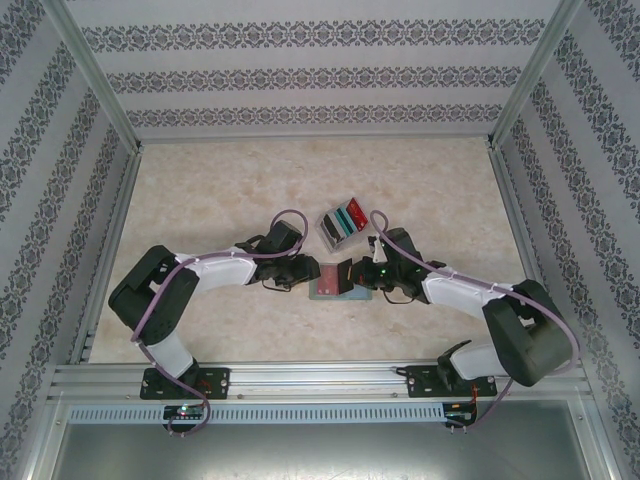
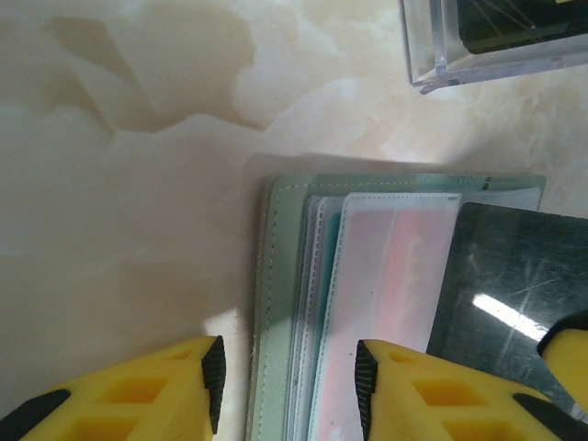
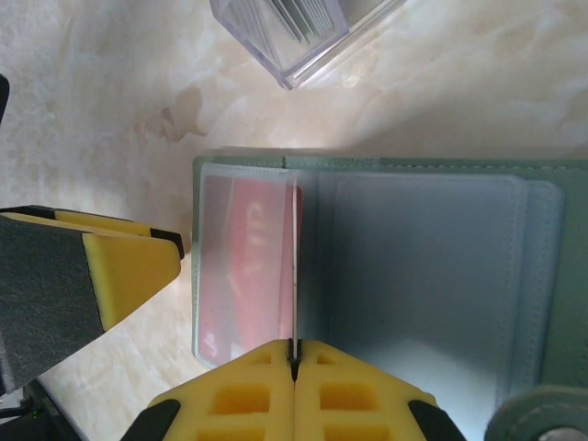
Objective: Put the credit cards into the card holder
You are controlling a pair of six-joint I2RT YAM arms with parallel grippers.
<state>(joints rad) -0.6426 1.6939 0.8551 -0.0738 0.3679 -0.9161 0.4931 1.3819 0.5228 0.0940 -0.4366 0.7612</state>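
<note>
The card holder [image 1: 325, 294] lies open on the table between both grippers, grey-green with clear sleeves [image 2: 280, 276] [image 3: 551, 276]. A red card [image 3: 248, 266] sits inside its left sleeve and shows pink through the plastic [image 2: 404, 276]. My right gripper [image 3: 294, 349] [image 1: 360, 272] is shut on a dark grey card [image 2: 514, 285], which stands on edge over the holder's fold and shows as a thin line [image 3: 294, 257]. My left gripper [image 2: 289, 381] [image 1: 305, 272] is open, its fingers straddling the holder's left edge from above, with nothing pinched.
A clear plastic tray [image 1: 340, 225] [image 2: 478, 55] [image 3: 294, 37] with upright slots stands just behind the holder, with red, teal and dark cards in it. Metal frame rails and patterned walls enclose the table.
</note>
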